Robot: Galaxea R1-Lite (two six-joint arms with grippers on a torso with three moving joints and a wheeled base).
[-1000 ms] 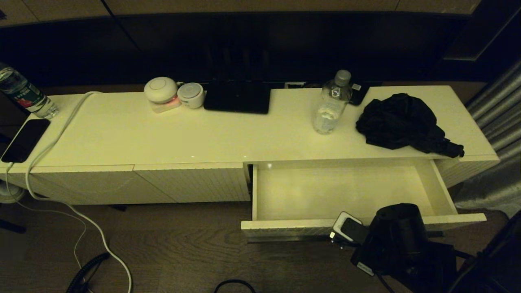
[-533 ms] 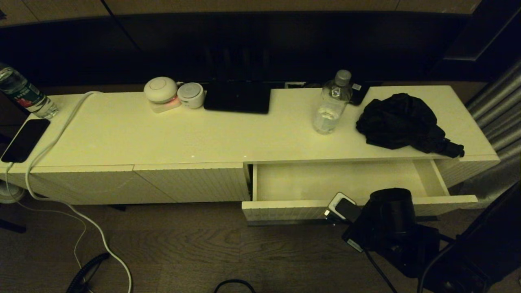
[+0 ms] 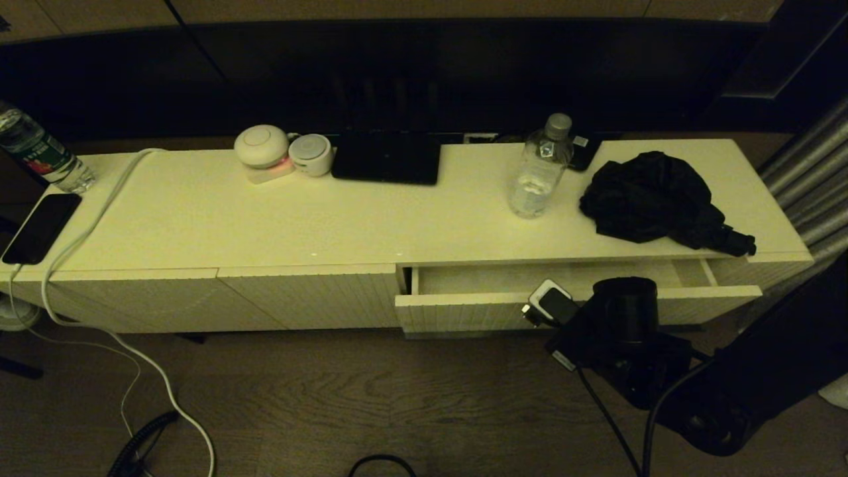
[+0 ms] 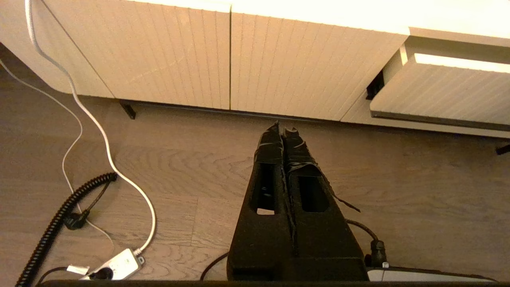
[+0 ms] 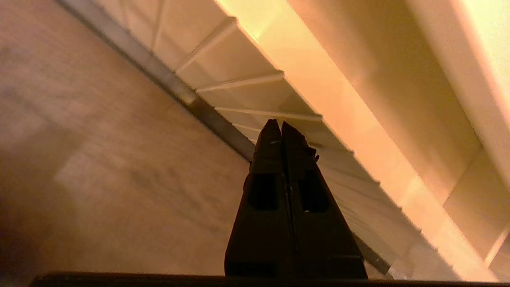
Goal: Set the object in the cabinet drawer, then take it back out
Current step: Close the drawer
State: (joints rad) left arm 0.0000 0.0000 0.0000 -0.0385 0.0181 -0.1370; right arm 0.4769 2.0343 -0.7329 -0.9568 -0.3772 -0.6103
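Observation:
The cream-white cabinet [image 3: 298, 218] has its cabinet drawer [image 3: 464, 311] at the right, open by only a narrow gap. My right gripper [image 5: 279, 125] is shut, with its tips against the drawer's ribbed front [image 5: 255, 91]; in the head view the right arm [image 3: 623, 311] covers the middle of that front. The strip of drawer interior that shows is bare. A clear water bottle [image 3: 538, 169] and a black bundle [image 3: 652, 195] rest on the cabinet top above the drawer; I cannot tell which is the object. My left gripper [image 4: 283, 129] is shut over the floor, before the ribbed panels [image 4: 159, 52].
On the cabinet top stand two round white devices [image 3: 278, 154], a black flat box [image 3: 387, 158], a phone [image 3: 40, 228] and a second bottle [image 3: 36, 152] at the left end. A white cable [image 3: 86, 232] runs down to the wooden floor [image 3: 331, 404]. Curtains [image 3: 815, 179] hang at the right.
The drawer has slid inward from wide open to almost closed. My right arm has moved forward with it, its shut gripper against the front.

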